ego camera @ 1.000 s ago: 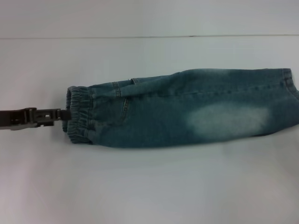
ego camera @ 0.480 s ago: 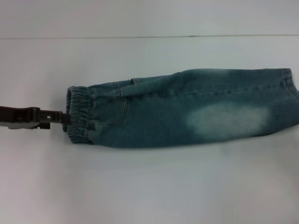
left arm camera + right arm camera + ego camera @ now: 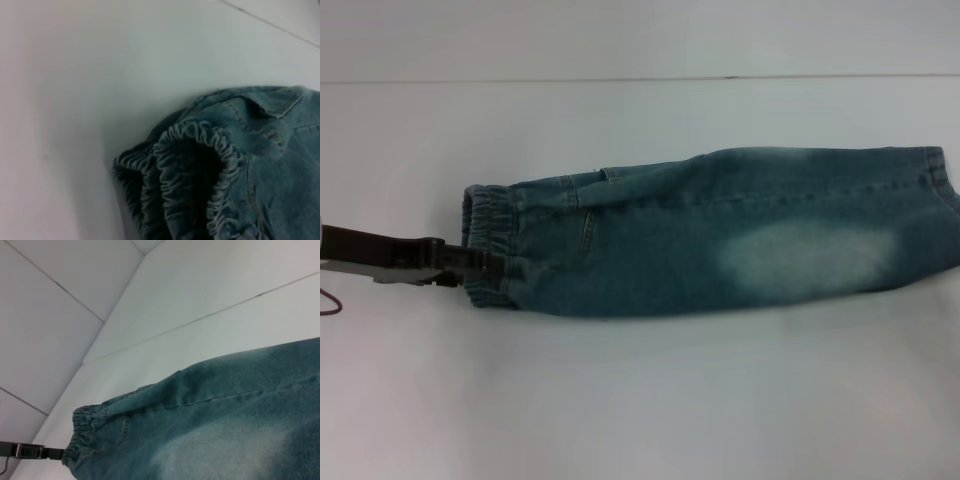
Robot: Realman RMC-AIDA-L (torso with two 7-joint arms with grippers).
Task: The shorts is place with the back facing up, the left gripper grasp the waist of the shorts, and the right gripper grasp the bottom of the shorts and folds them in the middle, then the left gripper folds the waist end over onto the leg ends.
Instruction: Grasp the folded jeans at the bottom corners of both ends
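The shorts (image 3: 720, 235) lie flat on the white table (image 3: 620, 400), folded lengthwise into one long denim strip with a pale faded patch. The waist of the shorts (image 3: 485, 235) is the gathered elastic end at the left, and the leg ends (image 3: 942, 190) reach the right edge of the head view. My left gripper (image 3: 485, 265) comes in low from the left and overlaps the waistband's near part. The left wrist view shows the ruffled waistband (image 3: 200, 175) close up, slightly gaping. The right wrist view shows the shorts (image 3: 225, 425) and the left gripper (image 3: 35, 451) far off. My right gripper is out of view.
The white table runs on all around the shorts, with a thin seam line (image 3: 640, 78) across the back. A thin dark cable (image 3: 330, 305) loops below the left arm at the left edge.
The left gripper has slid to the right and a little lower, from just outside the waistband to over its near part. The shorts have not moved.
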